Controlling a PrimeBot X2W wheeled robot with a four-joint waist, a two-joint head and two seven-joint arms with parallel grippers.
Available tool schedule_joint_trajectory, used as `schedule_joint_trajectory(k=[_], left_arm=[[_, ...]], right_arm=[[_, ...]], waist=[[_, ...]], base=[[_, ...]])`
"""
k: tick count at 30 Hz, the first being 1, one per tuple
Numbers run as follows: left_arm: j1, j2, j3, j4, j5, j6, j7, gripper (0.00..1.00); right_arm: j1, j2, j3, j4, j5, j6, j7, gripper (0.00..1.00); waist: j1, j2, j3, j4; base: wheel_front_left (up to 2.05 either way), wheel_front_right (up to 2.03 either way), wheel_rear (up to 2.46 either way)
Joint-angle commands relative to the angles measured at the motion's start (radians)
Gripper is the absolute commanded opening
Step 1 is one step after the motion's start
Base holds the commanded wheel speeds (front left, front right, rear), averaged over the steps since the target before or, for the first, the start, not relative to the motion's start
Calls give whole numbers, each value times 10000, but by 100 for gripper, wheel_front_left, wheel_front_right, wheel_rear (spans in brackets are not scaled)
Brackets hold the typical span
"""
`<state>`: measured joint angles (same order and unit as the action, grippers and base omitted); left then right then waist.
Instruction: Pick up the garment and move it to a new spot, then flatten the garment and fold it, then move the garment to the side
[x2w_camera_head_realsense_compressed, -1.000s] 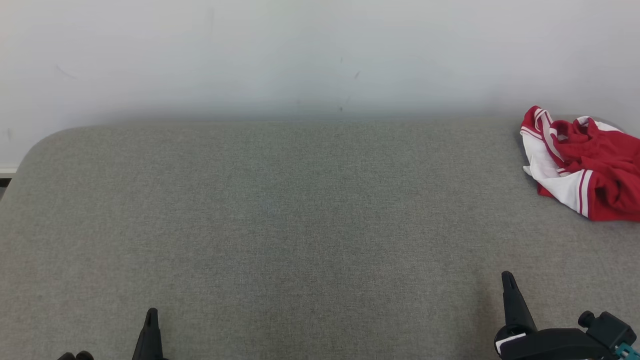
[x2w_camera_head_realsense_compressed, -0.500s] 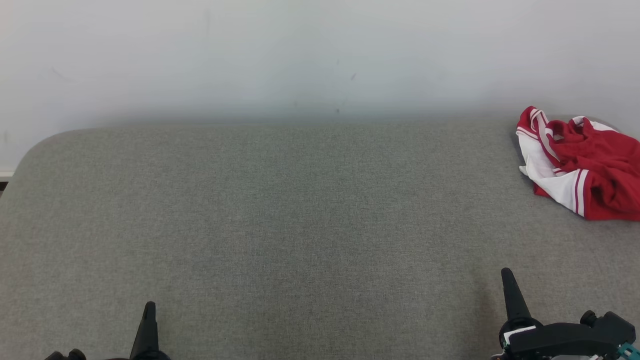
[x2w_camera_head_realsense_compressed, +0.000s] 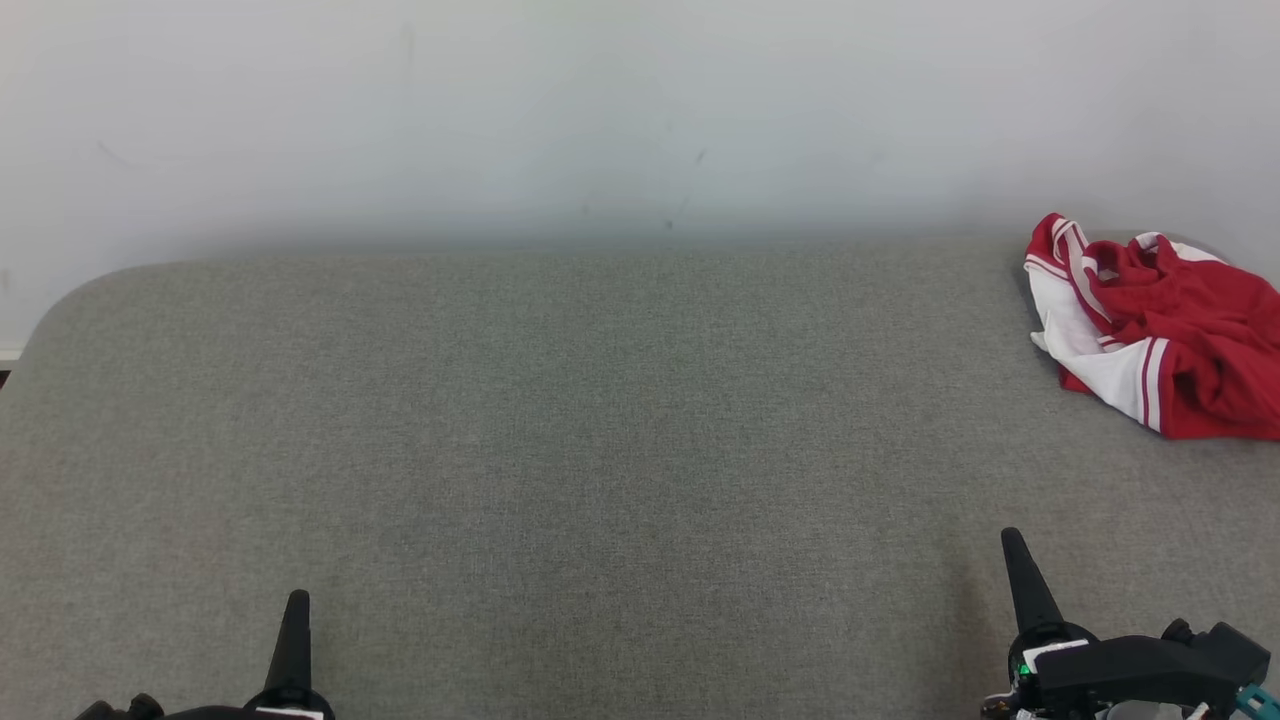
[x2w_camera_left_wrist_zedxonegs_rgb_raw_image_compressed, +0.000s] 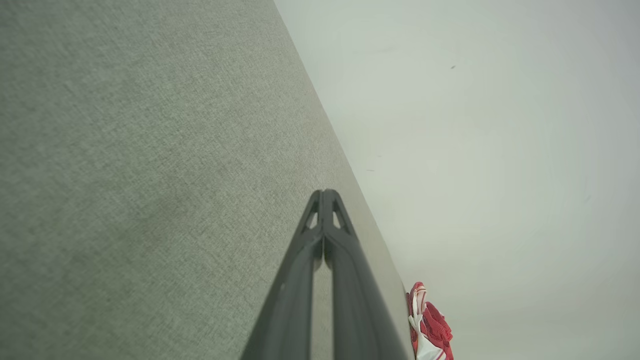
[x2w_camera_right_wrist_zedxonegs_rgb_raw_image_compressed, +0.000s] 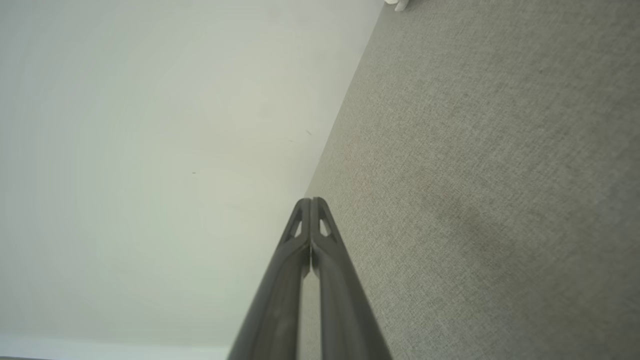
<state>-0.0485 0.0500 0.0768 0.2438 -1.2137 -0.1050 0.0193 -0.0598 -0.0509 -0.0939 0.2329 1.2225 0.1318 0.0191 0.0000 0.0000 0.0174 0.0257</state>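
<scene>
Head view: crumpled red-and-white cloth garment (x2w_camera_head_realsense_compressed: 1160, 330) at two o'clock on grey fabric surface (x2w_camera_head_realsense_compressed: 600, 450); wrist views show left gripper (x2w_camera_left_wrist_zedxonegs_rgb_raw_image_compressed: 324, 192) and right gripper (x2w_camera_right_wrist_zedxonegs_rgb_raw_image_compressed: 311, 201) fingers pressed together.

Black tapered jaws, dark wrist housing (x2w_camera_head_realsense_compressed: 1150, 668), white label (x2w_camera_head_realsense_compressed: 1052, 654), green light (x2w_camera_head_realsense_compressed: 1024, 668), teal fitting (x2w_camera_head_realsense_compressed: 1258, 703)

One crumpled red-and-white fabric garment (x2w_camera_head_realsense_compressed: 1160, 330), far right. One wide grey cloth-covered surface (x2w_camera_head_realsense_compressed: 600, 420). One pale wall (x2w_camera_head_realsense_compressed: 600, 120). Two dark long-fingered grippers, near: left gripper (x2w_camera_head_realsense_compressed: 297, 605), right gripper (x2w_camera_head_realsense_compressed: 1012, 545).
</scene>
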Motion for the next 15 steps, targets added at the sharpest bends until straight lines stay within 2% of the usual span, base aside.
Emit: schedule_joint_trajectory(k=[1,15], left_arm=[[-211,5,61,-51,-249,-41,61,0],[-373,5,173,-27,-1550,-120,371,0]], right_arm=[[-130,6,-36,-60,264,-13,81,0],[-262,8,-97,-1,1527,-15,388,0]], waist=[[0,0,-4,-6],[0,0,-46,-82]], base=[[0,0,0],[0,0,0]])
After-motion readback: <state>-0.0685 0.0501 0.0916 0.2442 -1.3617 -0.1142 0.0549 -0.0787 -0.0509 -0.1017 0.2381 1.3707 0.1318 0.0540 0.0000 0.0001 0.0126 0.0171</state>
